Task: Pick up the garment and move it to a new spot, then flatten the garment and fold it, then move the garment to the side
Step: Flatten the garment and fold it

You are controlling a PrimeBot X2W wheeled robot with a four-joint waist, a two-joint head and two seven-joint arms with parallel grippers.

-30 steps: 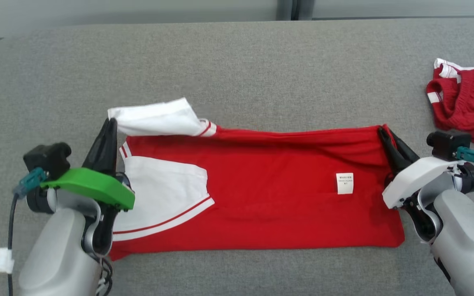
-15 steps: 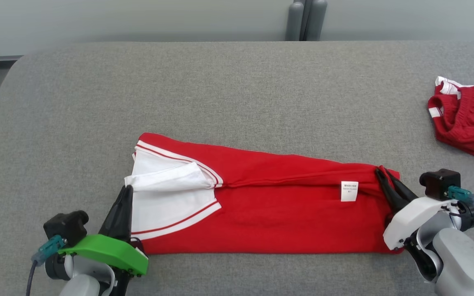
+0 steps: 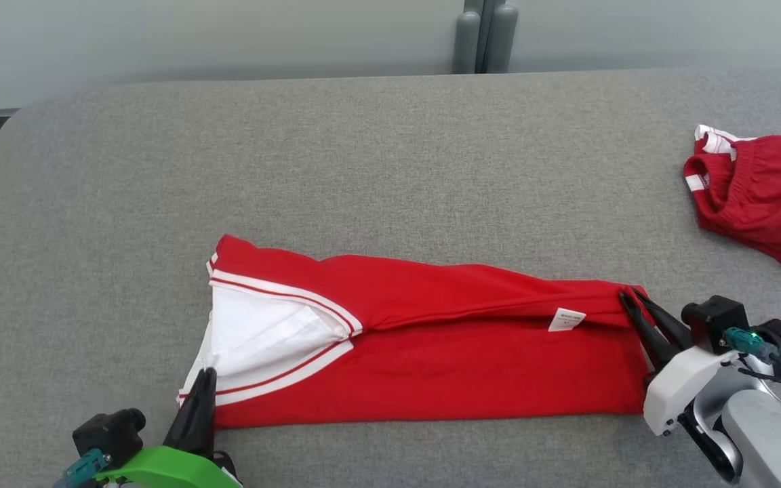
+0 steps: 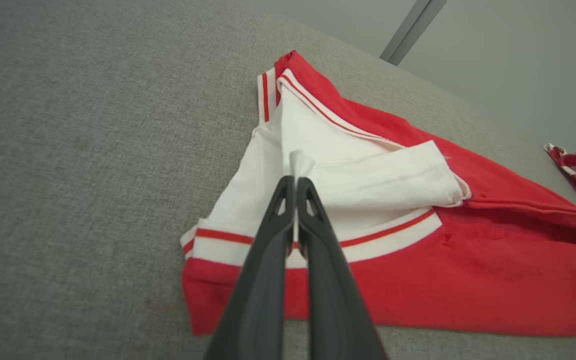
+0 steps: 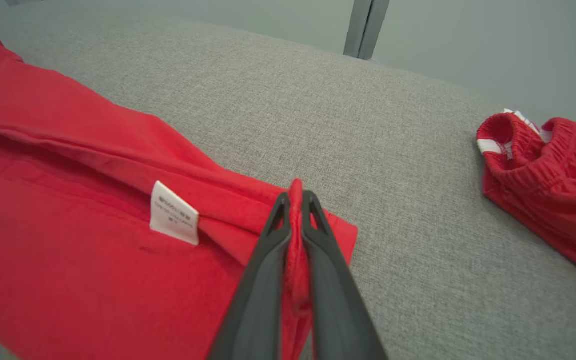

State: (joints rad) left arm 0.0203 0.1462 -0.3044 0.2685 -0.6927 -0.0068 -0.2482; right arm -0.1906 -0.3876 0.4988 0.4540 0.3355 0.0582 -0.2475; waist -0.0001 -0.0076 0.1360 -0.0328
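The garment point(image 3: 431, 352) is a red shirt with white sleeves and red-striped trim, lying folded lengthwise across the near half of the grey table point(image 3: 363, 156). My left gripper point(image 3: 204, 376) is at its left end, shut on a pinch of white sleeve cloth; in the left wrist view the left gripper point(image 4: 296, 181) has white fabric poking out between its tips over the garment point(image 4: 418, 270). My right gripper point(image 3: 631, 298) is shut on the red hem corner at the right end; the right wrist view shows the right gripper point(image 5: 295, 197) with red cloth squeezed between its fingers on the garment point(image 5: 68, 240).
A second red garment with an elastic waistband point(image 3: 763, 196) lies crumpled at the table's far right edge, also as red shorts point(image 5: 548, 170) in the right wrist view. A grey post point(image 3: 482, 37) stands behind the table. The table's left corner is rounded.
Both grippers pulled the gripped far edge toward the near edge, starting to fold the garment's upper half over the lower. The white sleeve now lies on top of the garment. The camera also shifted.
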